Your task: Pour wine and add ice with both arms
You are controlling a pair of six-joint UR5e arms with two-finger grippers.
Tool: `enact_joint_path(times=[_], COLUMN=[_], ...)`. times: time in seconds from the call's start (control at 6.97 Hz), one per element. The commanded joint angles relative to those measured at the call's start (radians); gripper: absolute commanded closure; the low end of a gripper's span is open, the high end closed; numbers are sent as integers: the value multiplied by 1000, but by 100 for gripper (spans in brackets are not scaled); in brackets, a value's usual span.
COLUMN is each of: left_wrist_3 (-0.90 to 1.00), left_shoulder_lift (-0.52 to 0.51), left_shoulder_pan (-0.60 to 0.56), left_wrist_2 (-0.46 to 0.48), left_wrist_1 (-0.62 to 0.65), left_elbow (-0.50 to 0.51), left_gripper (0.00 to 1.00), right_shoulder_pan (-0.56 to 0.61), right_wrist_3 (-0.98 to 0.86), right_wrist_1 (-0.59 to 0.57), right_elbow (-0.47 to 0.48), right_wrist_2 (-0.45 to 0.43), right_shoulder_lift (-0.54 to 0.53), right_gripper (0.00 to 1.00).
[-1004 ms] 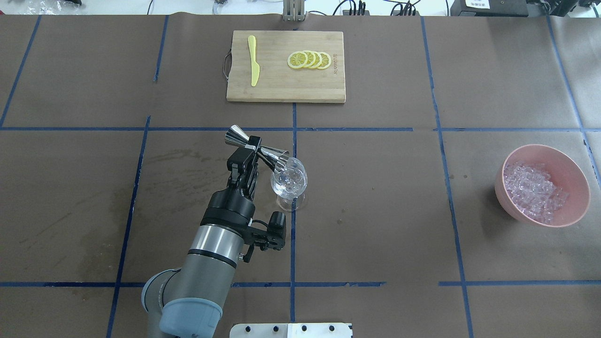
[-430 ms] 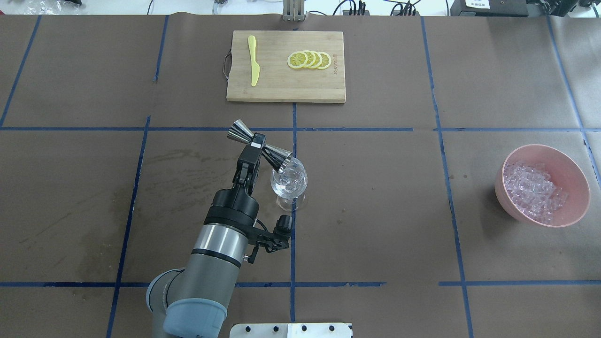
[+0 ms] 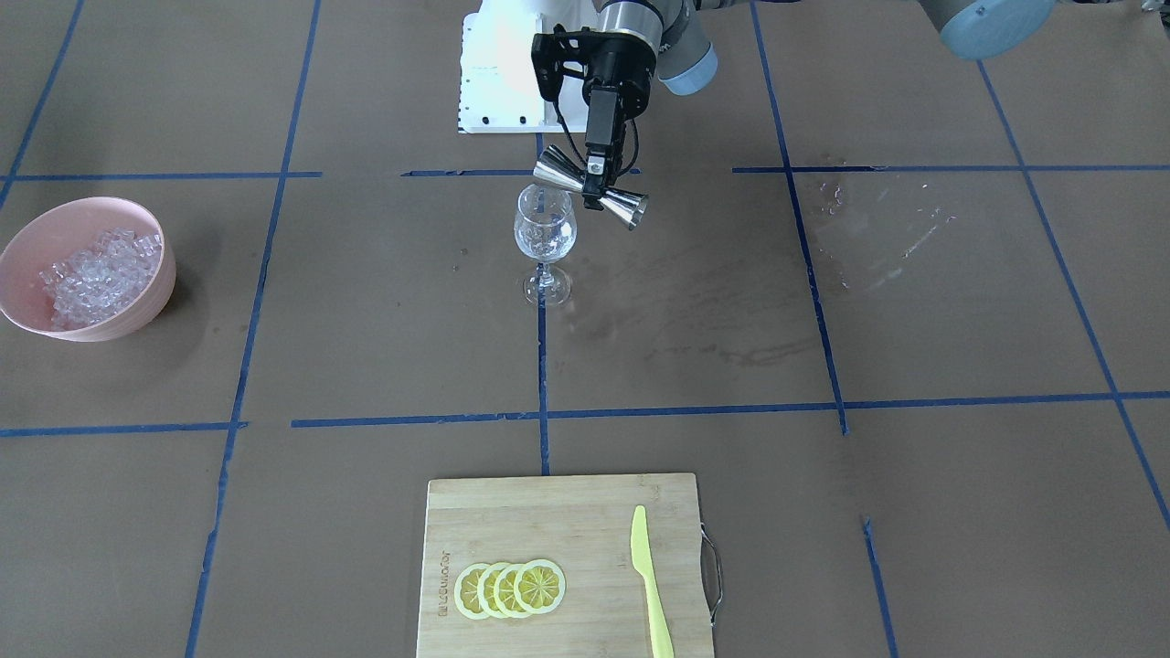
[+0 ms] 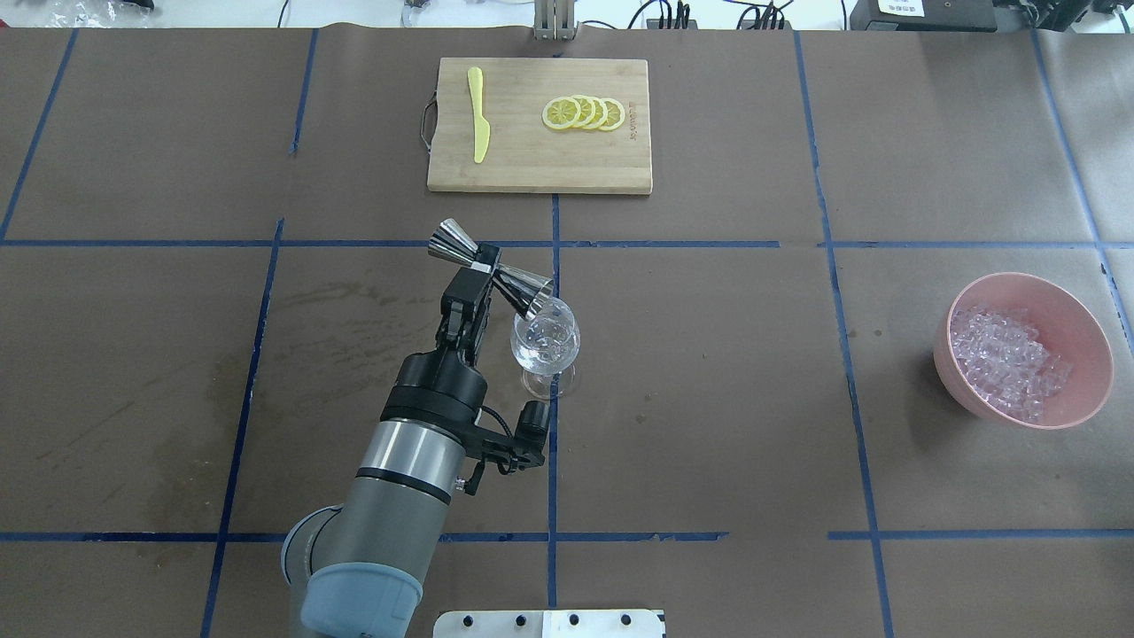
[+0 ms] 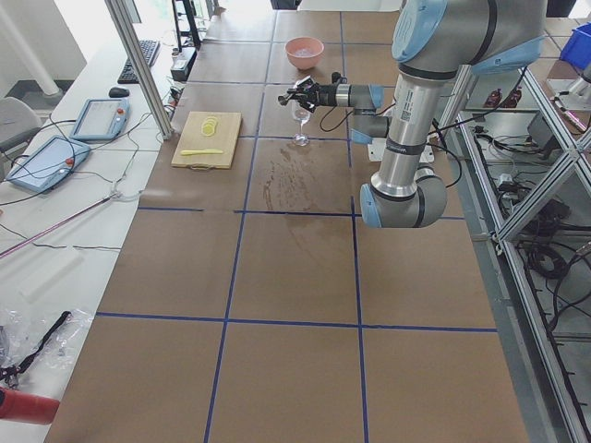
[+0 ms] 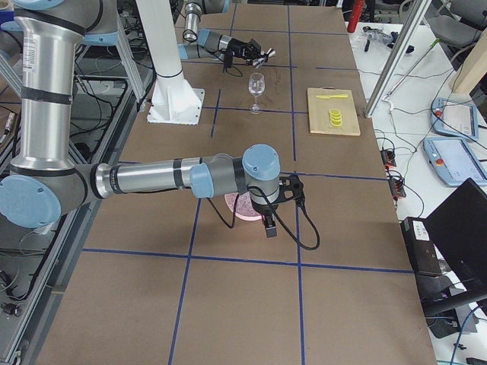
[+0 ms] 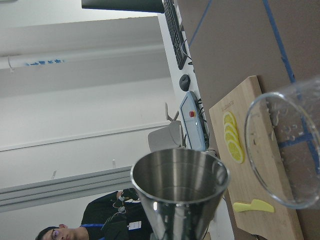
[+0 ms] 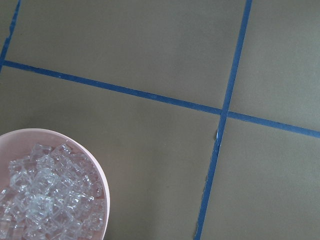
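Observation:
My left gripper [image 4: 483, 266] is shut on a steel double jigger [image 4: 523, 288], held tilted with its lower mouth at the rim of a clear stemmed wine glass [image 4: 545, 341]. The front-facing view shows the same, with the jigger [image 3: 592, 189] tilted beside the glass [image 3: 545, 233]. I cannot make out any wine in the glass. In the left wrist view the jigger's cup [image 7: 180, 185] sits beside the glass rim [image 7: 280, 155]. The ice [image 4: 1005, 359] is heaped in a pink bowl [image 4: 1076, 319] at the right. My right gripper [image 6: 270, 220] hovers over that bowl; whether it is open or shut I cannot tell.
A bamboo cutting board [image 4: 532, 159] lies at the far middle with a yellow knife [image 4: 478, 115] and lemon slices [image 4: 585, 113]. Wet stains mark the brown table cover left of the glass. The right wrist view shows the ice [image 8: 40, 200] and the bowl rim [image 8: 100, 175].
My left gripper has shifted a little toward the far side with the jigger. The jigger's lower mouth stays at the glass rim. The glass and bowl have not moved.

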Motion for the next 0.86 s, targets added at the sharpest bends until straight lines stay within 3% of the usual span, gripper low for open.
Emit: enact_joint_path(times=[0.0,0.29,0.72], left_wrist_3=[-108,-174,-174], left_shoulder_lift=[2,21,196], left_shoulder_pan=[-21,-37,-37], left_wrist_2=[-4,-50,-67], left_wrist_1=[-64,-142,-337], left_elbow=[-2,-5,-22], left_gripper=[100,100,100], right_shoulder_pan=[0,0,2], right_wrist_3=[0,0,0], right_wrist_1=[1,1,7], right_elbow=[1,3,2], right_wrist_2=[0,0,0], right_shoulder_lift=[1,1,0], right_gripper=[0,0,0])
